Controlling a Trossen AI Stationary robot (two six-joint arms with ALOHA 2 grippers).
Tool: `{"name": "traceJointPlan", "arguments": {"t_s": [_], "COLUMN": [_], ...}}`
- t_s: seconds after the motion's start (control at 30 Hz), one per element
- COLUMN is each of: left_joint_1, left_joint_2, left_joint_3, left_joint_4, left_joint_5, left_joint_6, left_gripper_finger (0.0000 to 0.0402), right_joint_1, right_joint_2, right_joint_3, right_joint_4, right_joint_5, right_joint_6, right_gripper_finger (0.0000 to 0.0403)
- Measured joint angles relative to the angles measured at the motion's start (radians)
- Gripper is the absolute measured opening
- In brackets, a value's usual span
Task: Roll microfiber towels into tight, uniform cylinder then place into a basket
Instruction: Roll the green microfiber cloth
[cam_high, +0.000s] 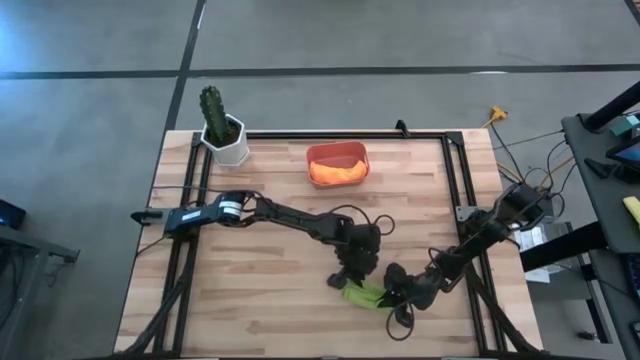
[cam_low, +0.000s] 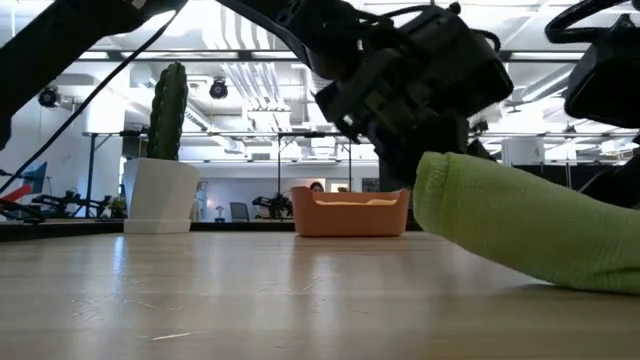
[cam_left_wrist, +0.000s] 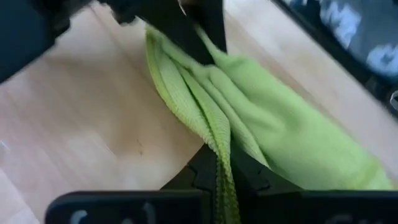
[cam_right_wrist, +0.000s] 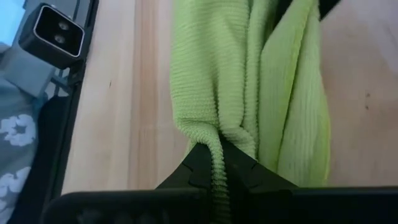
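Observation:
The lime green towel lies rolled into a short bundle near the table's near edge; it shows large in the low view. My left gripper is shut on its left end, my right gripper is shut on its right end. The orange towel lies bunched inside the salmon-red basket at the far middle of the table. My left gripper pinches a folded edge of several layers at the roll's left end between its two fingers. The roll runs away from the fingers down toward the table. My right gripper pinches a bunched hemmed edge at the roll's right end between its two fingers. The fingers lie along the roll, whose left end is held up off the table.
A white pot with a green cactus stands at the far left corner. A black frame rail runs along the table's right side, close to the right arm. Bare wood lies left of the roll.

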Motion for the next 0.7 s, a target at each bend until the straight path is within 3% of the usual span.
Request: {"name": "traceJointPlan", "arguments": {"t_s": [0.23,0.47,0.7], "left_joint_1": [-0.009,-0.014,-0.074], "left_joint_2": [-0.022,-0.085,-0.098], "left_joint_3": [-0.010,-0.033,-0.052], "left_joint_4": [-0.050,-0.066,-0.150], "left_joint_5": [-0.075,-0.123,-0.175], "left_joint_6": [0.128,0.173,0.322], "left_gripper_finger": [0.0001,0.0001,0.0000], "right_joint_1": [0.044,0.049,0.055], "right_joint_2": [-0.049,-0.102,-0.201], "right_joint_3": [-0.003,-0.005,-0.018], "right_joint_4": [-0.057,-0.115,-0.102], "right_joint_5": [0.107,0.136,0.161], "right_joint_6": [0.066,0.152,0.168], "right_gripper_finger": [0.0009,0.0009,0.0009]}}
